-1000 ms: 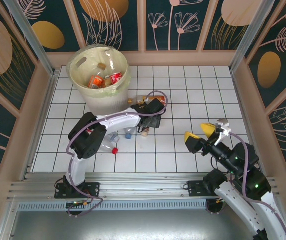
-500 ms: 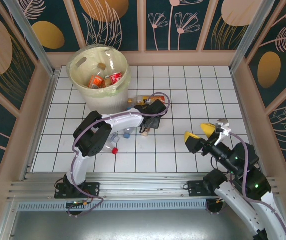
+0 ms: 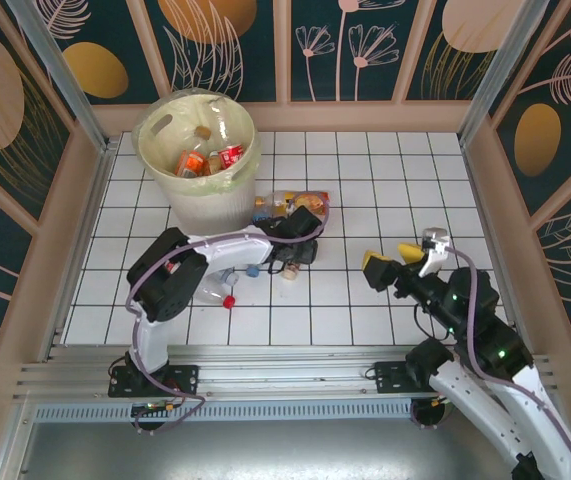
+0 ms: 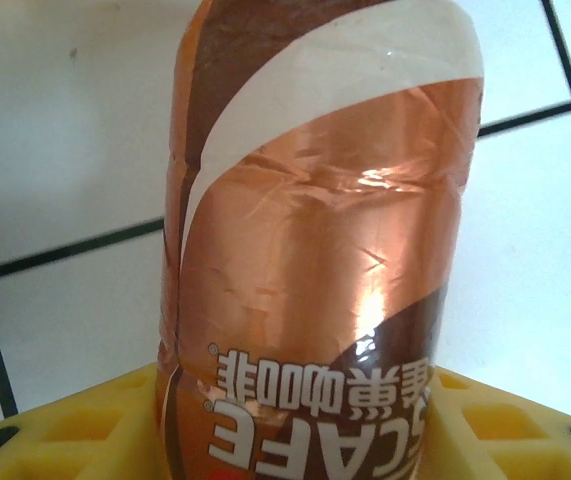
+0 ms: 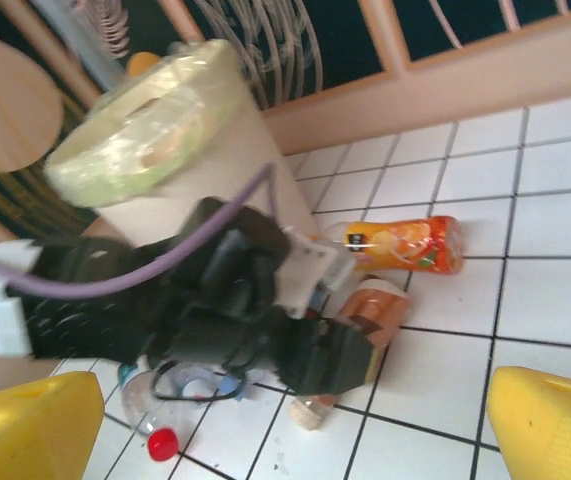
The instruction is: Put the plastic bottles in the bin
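Now the left gripper (image 3: 295, 245) is closing on a copper-brown-labelled plastic bottle (image 4: 315, 250) near the round cream bin (image 3: 200, 200); next, probably, a lift over its rim.

We see the left gripper (image 5: 337, 352) over a brown-labelled bottle (image 5: 377, 308) in front of the bin (image 5: 165, 140), an orange-labelled bottle (image 5: 410, 245) lying right of the bin, our own yellow fingers (image 5: 550, 420) spread wide.

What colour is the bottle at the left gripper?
Shiny copper-brown with a white swirl; the bottle shows best in the left wrist view.
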`<state>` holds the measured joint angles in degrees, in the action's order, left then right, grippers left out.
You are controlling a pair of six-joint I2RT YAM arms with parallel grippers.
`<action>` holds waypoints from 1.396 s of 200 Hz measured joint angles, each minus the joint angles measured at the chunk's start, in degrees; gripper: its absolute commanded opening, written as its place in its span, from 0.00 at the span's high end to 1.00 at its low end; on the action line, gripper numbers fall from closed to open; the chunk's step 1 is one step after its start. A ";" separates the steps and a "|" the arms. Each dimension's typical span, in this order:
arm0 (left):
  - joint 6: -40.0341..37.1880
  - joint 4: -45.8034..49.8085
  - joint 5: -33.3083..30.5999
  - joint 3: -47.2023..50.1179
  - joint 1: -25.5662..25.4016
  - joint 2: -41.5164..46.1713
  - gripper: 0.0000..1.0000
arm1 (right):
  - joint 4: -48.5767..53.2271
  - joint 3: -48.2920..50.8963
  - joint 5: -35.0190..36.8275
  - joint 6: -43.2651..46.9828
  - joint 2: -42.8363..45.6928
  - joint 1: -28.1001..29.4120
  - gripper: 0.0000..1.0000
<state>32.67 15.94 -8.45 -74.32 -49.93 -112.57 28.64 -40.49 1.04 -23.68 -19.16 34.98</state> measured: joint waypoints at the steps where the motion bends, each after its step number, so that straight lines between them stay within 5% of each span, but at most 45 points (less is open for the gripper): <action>1: 0.00 -0.09 0.11 0.15 0.00 0.13 0.51 | 0.04 -0.07 0.26 -0.39 -0.24 0.00 0.01; 41: -0.02 -6.69 5.57 8.31 0.00 8.72 0.52 | -0.70 -0.33 4.07 -8.09 -5.60 0.00 0.03; 119: -3.04 -20.04 18.03 19.54 0.00 22.16 0.51 | -10.93 3.15 0.31 -14.78 -16.46 -0.07 0.04; 227: -3.15 -32.11 30.29 25.64 0.00 27.87 0.48 | -24.52 7.69 -12.81 -15.28 -25.55 -2.45 0.03; 279: -2.38 -34.45 32.70 26.12 -0.02 28.06 0.46 | -28.39 9.09 -15.34 -15.21 -27.23 -3.06 0.11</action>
<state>30.28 -18.50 24.25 -48.21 -49.95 -84.51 0.25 -31.40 -14.31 -38.89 -46.39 31.92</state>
